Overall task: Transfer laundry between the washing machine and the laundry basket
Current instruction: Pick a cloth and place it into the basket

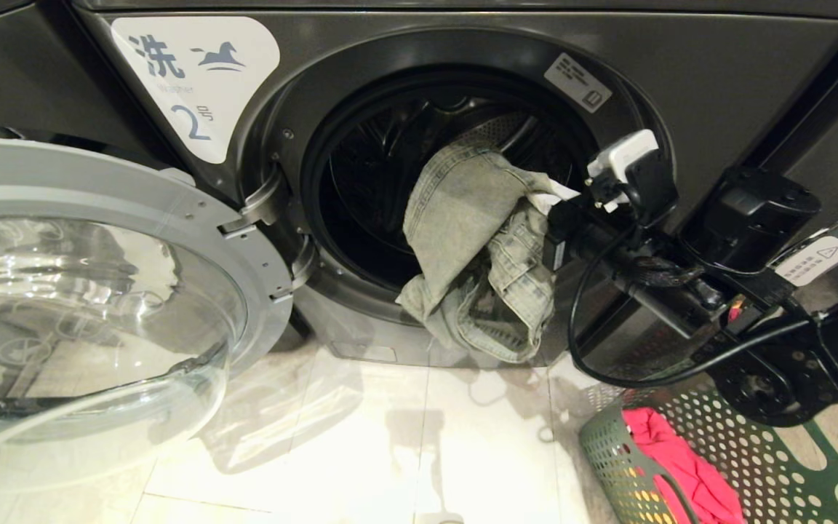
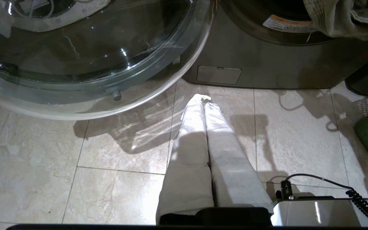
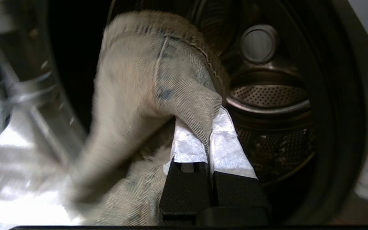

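Your left gripper (image 2: 204, 102) hangs low over the tiled floor (image 2: 113, 179) with its white-wrapped fingers (image 2: 193, 127) pressed together on nothing, pointing toward the foot of the washing machine (image 1: 717, 65). At the far left of the head view you have the machine's round door (image 1: 99, 306) swung wide open, its chrome rim hinged at the left side of the opening and its clear glass bowl bulging toward you over the floor. Above the hinge sits the white label (image 1: 197, 76) with the horse and the number 2. Next comes the dark drum opening, and in front of it a pair of pale, washed-out denim jeans (image 1: 473, 247): they hang from your right gripper, down in front of the machine, ending short of the floor. A small white sticker (image 1: 577, 81) shows on the inner door ring at the upper right.

Your right gripper (image 1: 561, 195) is at the right edge of the opening, reaching in from the right, and its fingers (image 3: 187, 143) are clamped together on a fold of the jeans; the wrist view shows the denim pinched between the two white pads, with the perforated steel drum (image 3: 267, 95) behind. Farther right and lower, the dark green laundry basket (image 1: 717, 444) stands on the floor just below the right arm, with a bright pink garment (image 1: 681, 466) lying in it.
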Available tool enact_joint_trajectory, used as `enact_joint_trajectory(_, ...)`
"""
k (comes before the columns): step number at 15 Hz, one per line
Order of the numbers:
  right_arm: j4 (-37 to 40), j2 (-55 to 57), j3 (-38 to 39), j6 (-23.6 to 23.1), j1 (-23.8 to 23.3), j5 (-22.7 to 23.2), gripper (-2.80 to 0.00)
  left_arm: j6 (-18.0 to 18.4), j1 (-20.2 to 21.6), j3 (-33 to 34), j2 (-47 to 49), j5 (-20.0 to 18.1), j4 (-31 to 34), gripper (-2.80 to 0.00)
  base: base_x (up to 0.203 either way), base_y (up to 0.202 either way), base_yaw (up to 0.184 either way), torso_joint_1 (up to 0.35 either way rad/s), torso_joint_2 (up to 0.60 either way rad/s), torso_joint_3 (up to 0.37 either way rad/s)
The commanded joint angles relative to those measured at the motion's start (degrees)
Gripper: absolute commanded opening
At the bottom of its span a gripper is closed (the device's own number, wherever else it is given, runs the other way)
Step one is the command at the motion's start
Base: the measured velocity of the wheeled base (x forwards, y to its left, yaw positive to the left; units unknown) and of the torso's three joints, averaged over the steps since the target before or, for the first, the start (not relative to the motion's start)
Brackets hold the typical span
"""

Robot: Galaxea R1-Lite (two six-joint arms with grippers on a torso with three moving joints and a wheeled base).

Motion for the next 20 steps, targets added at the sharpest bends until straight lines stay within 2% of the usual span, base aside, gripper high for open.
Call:
enact_joint_trajectory(1, -0.5, 7.69, -8.29, 1.44, 2.06, -4.08, -2.8, 0.0, -0.02, 0.0, 0.08, 0.01, -0.01, -2.8, 0.0, 0.0, 0.0, 0.0, 0.0, 0.0)
enact_joint_trajectory(3, -0.62, 12.47, -13.94, 3.01, 4.63, -8.77, -2.8, 0.0, -0.02, 0.0, 0.09, 0.01, -0.01, -2.8, 0.0, 0.0, 0.0, 0.0, 0.0, 0.0)
enact_joint_trajectory(6, -1.4, 17.57, -19.87, 3.08, 6.27, -10.7, -2.8, 0.0, -0.02, 0.0, 0.0, 0.01, -0.01, -2.8, 0.0, 0.0, 0.0, 0.0, 0.0, 0.0)
enact_joint_trajectory(10, -2.64, 26.04, -31.44, 2.58, 7.06, -16.71, -2.8, 0.0, -0.02, 0.0, 0.09, 0.01, -0.01, -2.8, 0.0, 0.0, 0.0, 0.0, 0.0, 0.0)
enact_joint_trajectory(15, -1.04, 35.66, -47.1, 0.68, 7.06, -20.03, -2.8, 0.0, -0.02, 0.0, 0.03, 0.01, -0.01, -2.8, 0.0, 0.0, 0.0, 0.0, 0.0, 0.0)
enact_joint_trajectory(17, 0.36, 39.36, -54.84, -1.54, 7.0, -21.81, -2.8, 0.0, -0.02, 0.0, 0.06, 0.04, -0.01, -2.8, 0.0, 0.0, 0.0, 0.0, 0.0, 0.0)
enact_joint_trajectory(18, 0.22, 40.54, -56.46, -4.03, 6.73, -22.21, -2.8, 0.0, -0.02, 0.0, 0.07, 0.03, -0.01, -2.8, 0.0, 0.0, 0.0, 0.0, 0.0, 0.0)
enact_joint_trajectory(20, -0.98, 41.19, -56.49, -4.67, 6.53, -22.3, -2.8, 0.0, -0.02, 0.0, 0.02, 0.01, -0.01, -2.8, 0.0, 0.0, 0.0, 0.0, 0.0, 0.0)
